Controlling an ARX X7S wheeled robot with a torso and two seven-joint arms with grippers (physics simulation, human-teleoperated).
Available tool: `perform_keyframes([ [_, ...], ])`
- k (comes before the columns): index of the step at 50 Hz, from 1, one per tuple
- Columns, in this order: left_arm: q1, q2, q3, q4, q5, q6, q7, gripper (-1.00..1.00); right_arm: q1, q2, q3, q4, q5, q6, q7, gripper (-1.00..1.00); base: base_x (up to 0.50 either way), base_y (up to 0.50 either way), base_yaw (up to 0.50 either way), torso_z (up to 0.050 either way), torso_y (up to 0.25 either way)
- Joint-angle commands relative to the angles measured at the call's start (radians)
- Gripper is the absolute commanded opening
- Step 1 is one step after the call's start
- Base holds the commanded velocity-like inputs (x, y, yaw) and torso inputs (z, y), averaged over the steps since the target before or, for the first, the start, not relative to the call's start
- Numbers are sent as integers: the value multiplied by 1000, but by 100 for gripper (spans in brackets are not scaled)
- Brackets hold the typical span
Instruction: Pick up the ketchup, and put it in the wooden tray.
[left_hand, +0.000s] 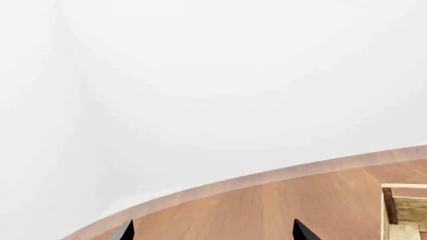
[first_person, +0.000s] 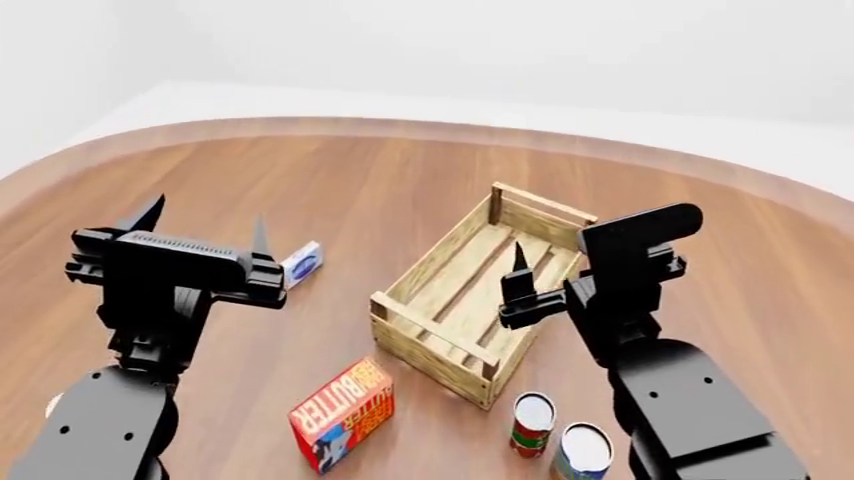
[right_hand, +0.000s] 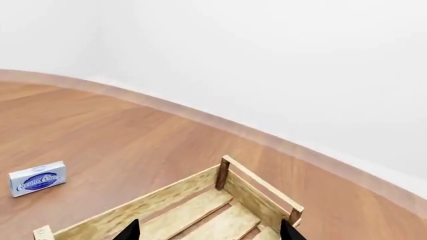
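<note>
So only a white bit of the ketchup is visible right now, at the left edge of the head view, which I'd say makes the step in hand just getting a clear view of it. The wooden tray (first_person: 474, 290) sits mid-surface with nothing in it as far as I can see. Both hands hover above the surface (first_person: 334, 190), spread open, holding nothing: the left hand (first_person: 200, 235) is off to the tray's left and the right hand (first_person: 518, 280) is over the tray's near-right part. My take: don't commit either arm yet, get the bottle into clear view first, then pick the arm nearer to it. The head view is the only one showing the butter box (first_person: 342, 414) and the two cans (first_person: 533, 424) near the robot. The right wrist view gives a cleaner look at the blue-and-white box (right_hand: 37, 178) and the tray slats, while the left wrist view only catches a tray corner (left_hand: 400, 210) and the surface edge.
</note>
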Motion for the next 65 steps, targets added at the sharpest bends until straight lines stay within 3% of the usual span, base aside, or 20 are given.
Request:
perform_keyframes([
  [1, 39, -13, -15, 11, 5, 34, -11, 100, 1, -2, -10, 8, 3, -3, 2, 100, 493, 84, 0, 0, 0],
  [9, 89, -31, -56, 50, 6, 15, -36, 100, -2, -3, -13, 20, 0, -17, 10, 100, 308, 52, 0, 0, 1],
  [21, 273, -79, -180, 189, -56, -15, -26, 100, -16, -11, -9, 42, 13, -49, 9, 100, 0, 0, 0, 0, 0],
  [35, 496, -55, -368, 328, -101, -51, -81, 100, -36, 6, 3, -6, 33, -43, 4, 100, 0, 0, 0, 0, 0],
  [50, 741, 18, -535, 306, -97, 152, -80, 100, -145, 21, -10, -85, 17, -88, 32, 100, 0, 0, 0, 0, 0],
  [65, 836, 74, -596, 273, -112, 256, -69, 100, -151, 23, -25, -87, 13, -88, 43, 100, 0, 0, 0, 0, 0],
])
